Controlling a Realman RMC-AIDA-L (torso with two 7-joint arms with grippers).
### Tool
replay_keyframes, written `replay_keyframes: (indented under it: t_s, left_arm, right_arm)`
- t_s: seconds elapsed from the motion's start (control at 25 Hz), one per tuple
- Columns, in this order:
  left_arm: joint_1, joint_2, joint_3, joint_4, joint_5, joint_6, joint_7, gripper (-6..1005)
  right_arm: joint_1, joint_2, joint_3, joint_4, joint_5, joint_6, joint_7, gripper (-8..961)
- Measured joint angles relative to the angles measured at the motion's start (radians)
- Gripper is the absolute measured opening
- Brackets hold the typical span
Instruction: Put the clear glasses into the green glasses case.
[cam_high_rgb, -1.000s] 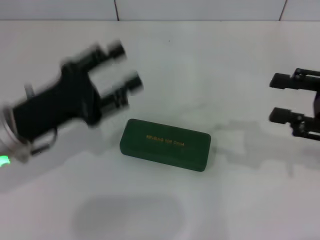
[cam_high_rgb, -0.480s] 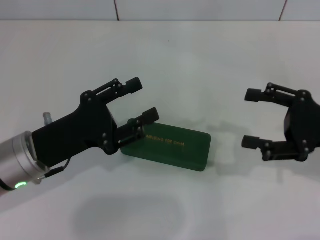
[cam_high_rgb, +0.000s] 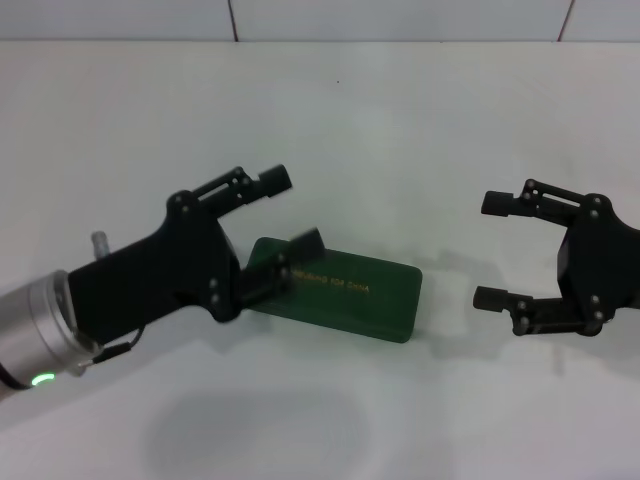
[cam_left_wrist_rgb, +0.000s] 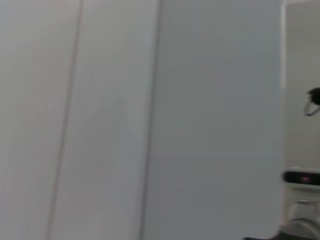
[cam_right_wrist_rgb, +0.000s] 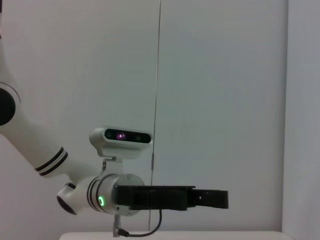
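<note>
White table (cam_high_rgb: 400, 130): left gripper (cam_high_rgb: 298, 208) lower over closed green glasses case (cam_high_rgb: 345, 300) than before.

White surface (cam_high_rgb: 420, 130), plain and matte, far edge meeting a tiled wall. Green glasses case (cam_high_rgb: 345, 300) lies flat on it, shut, gold lettering up, about midway between left and right edges, long side slightly angled to the near edge.
</note>
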Motion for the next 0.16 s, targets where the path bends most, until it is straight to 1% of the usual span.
replay_keyframes:
  t_s: [0.16]
  left_arm:
    - [-0.005, 0.007, 0.001, 0.011, 0.047, 0.039, 0.0, 704]
  right_arm:
    - [-0.002, 0.0, -0.002, 0.001, -0.006, 0.004, -0.01, 877]
